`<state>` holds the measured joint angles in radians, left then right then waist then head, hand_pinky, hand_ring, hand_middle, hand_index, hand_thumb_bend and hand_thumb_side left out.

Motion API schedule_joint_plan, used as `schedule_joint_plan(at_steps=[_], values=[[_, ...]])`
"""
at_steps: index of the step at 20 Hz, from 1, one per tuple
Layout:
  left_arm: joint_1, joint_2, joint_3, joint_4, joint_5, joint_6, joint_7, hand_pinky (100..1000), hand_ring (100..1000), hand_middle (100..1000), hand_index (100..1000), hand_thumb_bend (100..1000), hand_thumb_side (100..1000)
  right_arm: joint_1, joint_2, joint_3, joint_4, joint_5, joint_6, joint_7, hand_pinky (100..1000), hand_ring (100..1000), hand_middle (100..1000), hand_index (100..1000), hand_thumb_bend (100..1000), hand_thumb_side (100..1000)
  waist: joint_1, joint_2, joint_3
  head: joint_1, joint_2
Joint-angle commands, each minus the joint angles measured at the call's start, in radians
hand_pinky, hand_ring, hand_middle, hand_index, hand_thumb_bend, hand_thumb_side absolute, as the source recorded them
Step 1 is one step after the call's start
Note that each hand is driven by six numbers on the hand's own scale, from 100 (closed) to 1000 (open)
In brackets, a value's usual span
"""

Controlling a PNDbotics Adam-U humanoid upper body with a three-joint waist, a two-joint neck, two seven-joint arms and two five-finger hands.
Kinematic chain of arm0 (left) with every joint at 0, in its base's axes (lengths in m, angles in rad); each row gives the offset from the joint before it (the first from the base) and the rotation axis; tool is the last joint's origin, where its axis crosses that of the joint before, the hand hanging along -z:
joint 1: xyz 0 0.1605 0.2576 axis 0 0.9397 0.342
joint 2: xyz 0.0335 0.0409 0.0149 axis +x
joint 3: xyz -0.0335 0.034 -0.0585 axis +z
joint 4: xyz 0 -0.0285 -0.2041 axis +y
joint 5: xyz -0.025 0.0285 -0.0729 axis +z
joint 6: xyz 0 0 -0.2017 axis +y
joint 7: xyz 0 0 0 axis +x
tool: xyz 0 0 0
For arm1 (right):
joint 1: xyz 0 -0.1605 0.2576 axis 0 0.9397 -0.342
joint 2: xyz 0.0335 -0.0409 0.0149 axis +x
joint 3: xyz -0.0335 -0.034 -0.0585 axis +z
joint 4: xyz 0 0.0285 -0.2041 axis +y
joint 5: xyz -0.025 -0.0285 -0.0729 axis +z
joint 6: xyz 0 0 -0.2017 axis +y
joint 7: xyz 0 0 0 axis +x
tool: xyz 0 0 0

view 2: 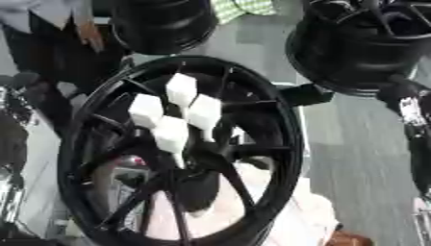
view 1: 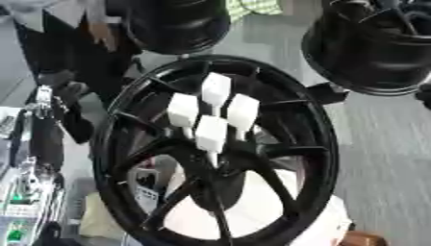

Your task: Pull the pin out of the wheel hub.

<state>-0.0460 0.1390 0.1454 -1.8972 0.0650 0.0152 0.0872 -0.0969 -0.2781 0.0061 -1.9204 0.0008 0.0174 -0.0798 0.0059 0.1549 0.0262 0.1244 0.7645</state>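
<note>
left hand's fingers visible, open; dark arm parts at the side edges; four white block-headed pins (view 1: 210, 132) stand clustered in the centre of the black spoked wheel hub (view 1: 316, 144), long axes pointing out toward the camera; nearer arm undeterminable

Three black wheel hubs and four white pins.
One large spoked wheel hub (view 1: 215, 153) fills the foreground, holding four white block-headed pins (view 1: 210, 134) clustered at its centre; two more black hubs (view 1: 370, 48) sit behind it.
</note>
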Motion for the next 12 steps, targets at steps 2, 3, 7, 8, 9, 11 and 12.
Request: schedule_joint_plan(at_steps=[2,3,7,8,9,11,12], values=[[-0.009,0.012,0.001,-0.014,-0.001,-0.003,0.002,893,807,786,814,100,851,-0.008,-0.012,-0.005,-0.01,-0.002,-0.002,0.002,915,796,736,813,100,773,0.001,-0.008,0.0,0.001,0.003],[-0.009,0.012,0.001,-0.014,-0.001,-0.003,0.002,893,807,786,814,100,851,-0.008,-0.012,-0.005,-0.01,-0.002,-0.002,0.001,915,796,736,813,100,773,0.001,-0.008,0.0,0.001,0.002],[-0.008,0.013,0.001,-0.014,-0.002,-0.003,0.002,893,807,786,814,100,851,-0.008,-0.015,-0.006,-0.009,-0.001,-0.001,0.001,915,797,737,813,100,773,0.001,-0.008,-0.001,0.0,0.003],[-0.008,0.013,0.001,-0.014,-0.002,-0.003,0.002,893,807,786,814,100,851,-0.008,-0.019,-0.006,-0.009,0.0,-0.001,0.001,915,797,738,813,100,772,0.001,-0.007,0.0,0.001,0.003],[-0.008,0.013,0.001,-0.014,-0.002,-0.003,0.002,893,806,786,814,100,851,-0.009,-0.029,-0.005,-0.011,0.002,-0.001,0.003,915,797,738,813,100,769,0.0,-0.007,0.0,0.002,0.003],[-0.008,0.015,0.0,-0.014,-0.002,-0.002,0.002,893,806,786,813,100,851,-0.017,-0.069,-0.001,-0.02,0.011,-0.002,0.013,914,799,739,814,100,744,-0.001,-0.007,0.001,0.001,0.003],[-0.008,0.016,0.0,-0.014,-0.002,-0.002,0.001,892,806,786,813,100,851,-0.023,-0.093,0.0,-0.027,0.017,-0.002,0.021,914,800,741,815,100,722,-0.003,-0.006,0.002,0.0,0.003]])
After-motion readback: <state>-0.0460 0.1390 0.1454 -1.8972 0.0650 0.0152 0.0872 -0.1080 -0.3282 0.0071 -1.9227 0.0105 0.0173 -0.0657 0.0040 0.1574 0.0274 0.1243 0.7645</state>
